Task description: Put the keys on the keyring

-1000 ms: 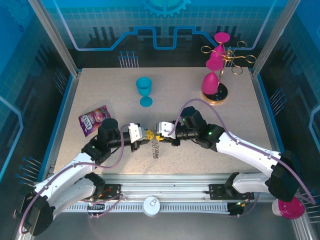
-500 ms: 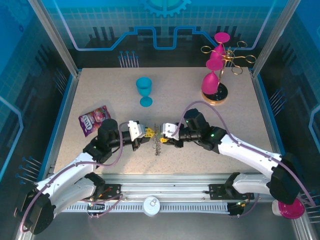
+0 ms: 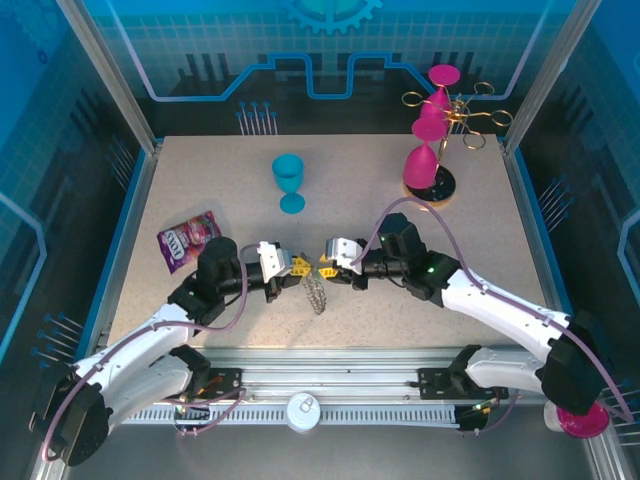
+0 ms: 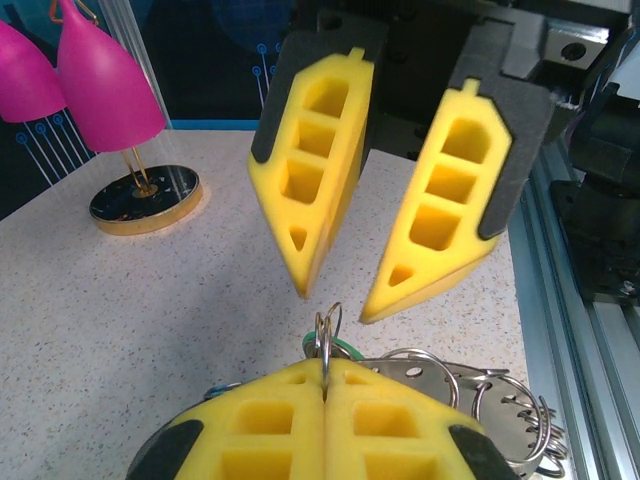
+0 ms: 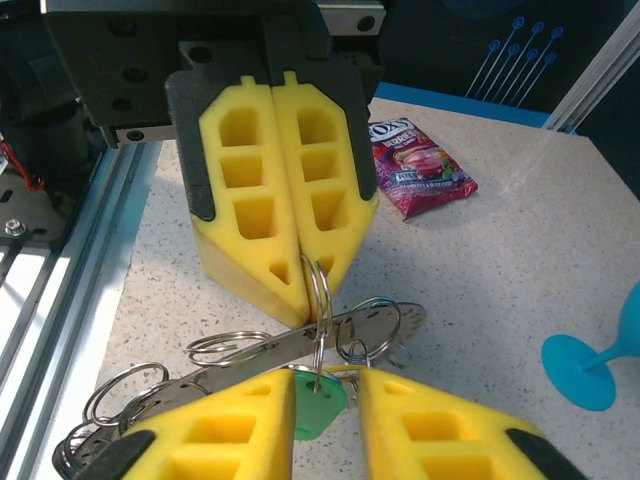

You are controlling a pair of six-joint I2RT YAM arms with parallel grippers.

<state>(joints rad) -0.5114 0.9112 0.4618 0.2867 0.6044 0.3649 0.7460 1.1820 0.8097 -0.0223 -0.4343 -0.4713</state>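
L gripper (image 3: 299,268) clenched on thin upright ring of the keys (image 5: 320,300). R gripper (image 3: 327,271) jaws apart, tips facing L's, straddling green tag (image 5: 318,395). The keyring (image 3: 316,295) hangs at 6 o'clock below both tips, long axis 12–6. Keys lie 9 o'clock of R; both arms look equally near.

one keyring (image 3: 316,293), one blue goblet (image 3: 289,180)

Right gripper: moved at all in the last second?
Yes. Against the fixed blue goblet, the right gripper has shifted slightly rightward in the top view.
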